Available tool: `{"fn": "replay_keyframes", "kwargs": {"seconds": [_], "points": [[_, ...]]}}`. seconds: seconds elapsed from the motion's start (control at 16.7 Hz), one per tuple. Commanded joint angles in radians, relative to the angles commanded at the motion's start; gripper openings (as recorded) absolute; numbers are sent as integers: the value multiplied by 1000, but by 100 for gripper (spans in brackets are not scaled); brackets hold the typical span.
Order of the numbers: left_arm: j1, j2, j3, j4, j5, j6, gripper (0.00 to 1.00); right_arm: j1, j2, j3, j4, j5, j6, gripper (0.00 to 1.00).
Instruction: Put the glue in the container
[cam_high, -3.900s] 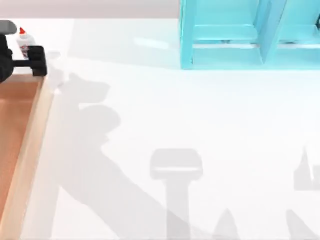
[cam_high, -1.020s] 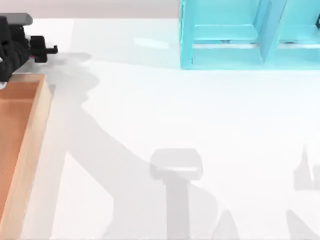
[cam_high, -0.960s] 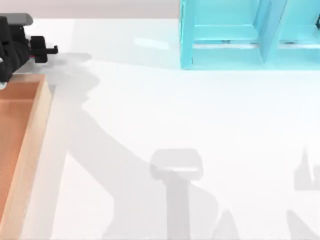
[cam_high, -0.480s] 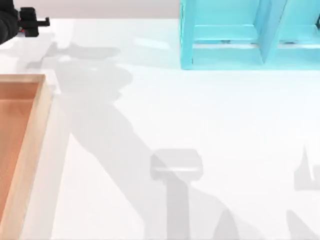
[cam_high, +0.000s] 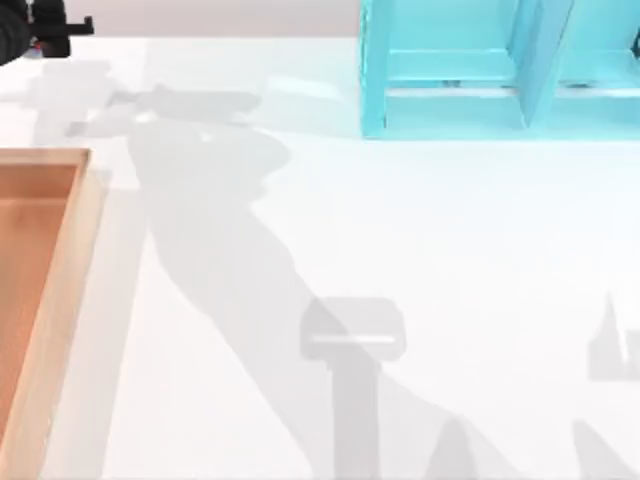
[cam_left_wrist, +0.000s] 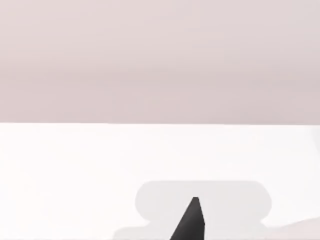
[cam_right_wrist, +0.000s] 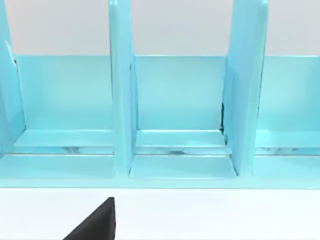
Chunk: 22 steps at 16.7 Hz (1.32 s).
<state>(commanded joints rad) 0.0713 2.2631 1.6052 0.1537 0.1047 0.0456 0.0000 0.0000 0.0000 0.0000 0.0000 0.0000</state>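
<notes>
My left gripper (cam_high: 45, 25) sits at the table's (cam_high: 400, 250) far left corner, mostly cut off by the top view's edge. I can't tell whether its fingers are apart or closed, or whether anything is between them.

I can't see the glue anywhere, so I can't place it; it may be in the left gripper, but that's a guess.

The box (cam_high: 60, 290) lies along the left edge with its near part running out of view, and the visible part of its floor is bare. The gripper is beyond the box's far rim, not over it.

The right arm is parked, its wrist view facing the blue shelf (cam_right_wrist: 175, 115) at the far right edge; I can't tell its fingers' state either.

My read: glue not in yet.
</notes>
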Motion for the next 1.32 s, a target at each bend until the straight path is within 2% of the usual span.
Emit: {"fn": "replay_keyframes", "kwargs": {"seconds": [0.18,0.42,0.96,1.14,1.32], "points": [[56,-42,-1,-57,57,64,0,0,0,0,0,0,0,100],[226,-175,-31,-248,228,294,0,0,0,0,0,0,0,100],[620,-444,-252,-827,692,1135,0,0,0,0,0,0,0,100],[709,-472,-345,-1001,819,1403,0,0,0,0,0,0,0,100],[765,-485,-432,-1134,912,1600,0,0,0,0,0,0,0,100]]}}
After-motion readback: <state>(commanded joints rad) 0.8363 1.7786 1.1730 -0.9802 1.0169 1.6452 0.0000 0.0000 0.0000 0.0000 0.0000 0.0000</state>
